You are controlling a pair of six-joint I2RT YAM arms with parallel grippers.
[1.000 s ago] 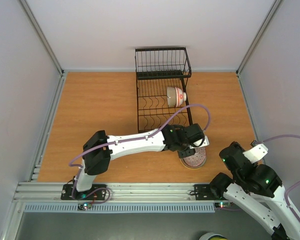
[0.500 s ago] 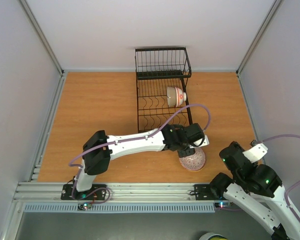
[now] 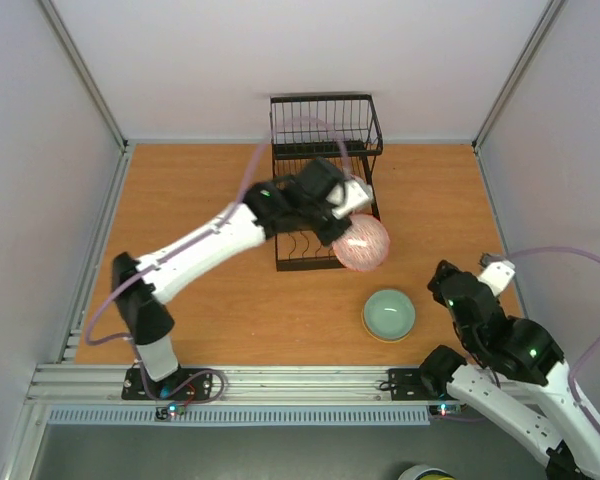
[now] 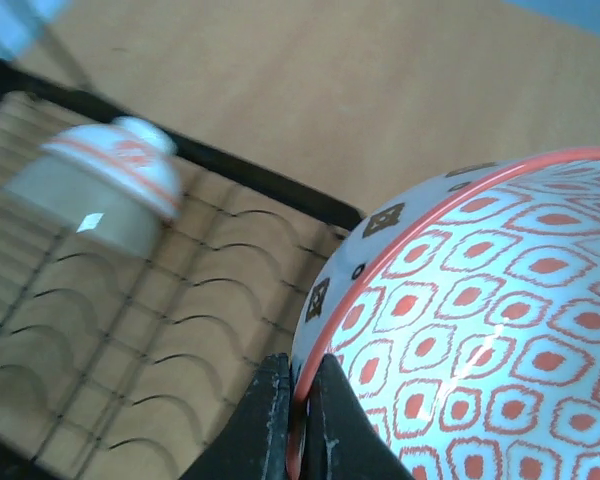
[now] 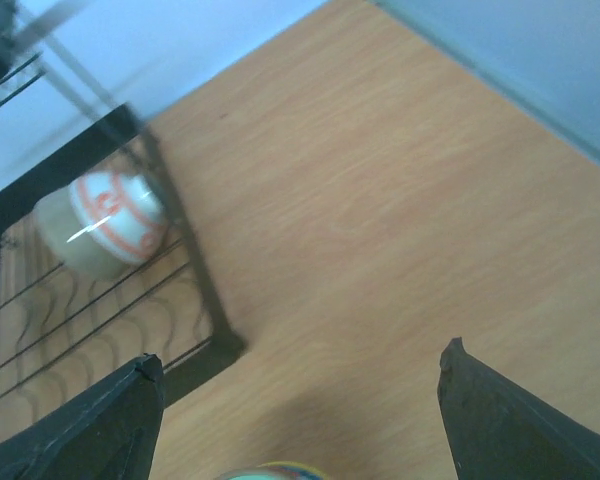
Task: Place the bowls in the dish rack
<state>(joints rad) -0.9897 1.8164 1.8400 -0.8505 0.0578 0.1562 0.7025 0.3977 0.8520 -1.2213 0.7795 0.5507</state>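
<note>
Since the left gripper (image 4: 300, 402), pinching the red bowl (image 3: 362, 243) by its rim, has carried it off the green bowl (image 3: 389, 314) to above the rack (image 3: 276, 200) at its near right corner, slotting comes next; right gripper (image 5: 298, 380) spread, idle.

Overhead view: a fixed camera high above and behind the arm bases looks down and forward. It takes in the whole table (image 3: 210, 200) from far off, with the dish rack (image 3: 325, 130) at the far middle.

Left wrist view: very close, looking past the left fingers (image 4: 265, 420) along the patterned bowl (image 4: 480, 330), which fills the lower right, and down onto the rack's wire floor.

Right wrist view: low over the near right of the table, facing far and left between the right fingers (image 5: 90, 425) toward the rack's near right corner.

All three views share the rack and the cream bowl (image 3: 358, 192) lying in it. The bowl is blurred at upper left from the left wrist and sits at left from the right wrist.
</note>
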